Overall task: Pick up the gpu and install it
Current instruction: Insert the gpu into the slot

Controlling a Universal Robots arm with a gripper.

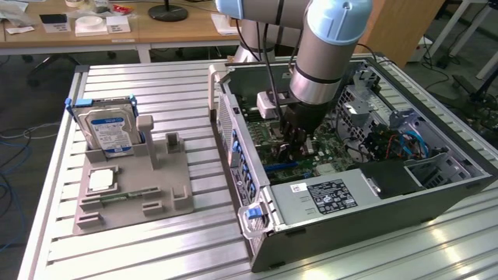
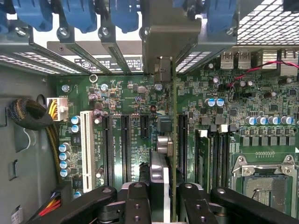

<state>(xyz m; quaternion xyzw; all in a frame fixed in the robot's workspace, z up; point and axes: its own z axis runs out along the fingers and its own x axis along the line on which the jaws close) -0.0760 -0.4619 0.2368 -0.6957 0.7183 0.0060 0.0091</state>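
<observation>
The gpu (image 2: 171,116) appears edge-on as a thin dark card standing upright over the green motherboard (image 2: 126,98). It runs between two black expansion slots, and its metal bracket (image 2: 170,37) reaches the case's rear slot openings. My gripper (image 2: 164,205) is shut on the card's near end, with a black finger (image 2: 138,205) on either side. In the exterior view the gripper (image 1: 300,140) reaches straight down into the open computer case (image 1: 374,204). I cannot tell whether the card is seated in a slot.
Blue slot latches (image 2: 77,16) line the case's rear wall. A power supply (image 1: 330,195) and blue cables (image 1: 409,146) crowd the inside of the case. On the exterior view's left, a grey holder (image 1: 167,175) carries a silver hard drive (image 1: 109,128) and a green memory stick (image 1: 116,197).
</observation>
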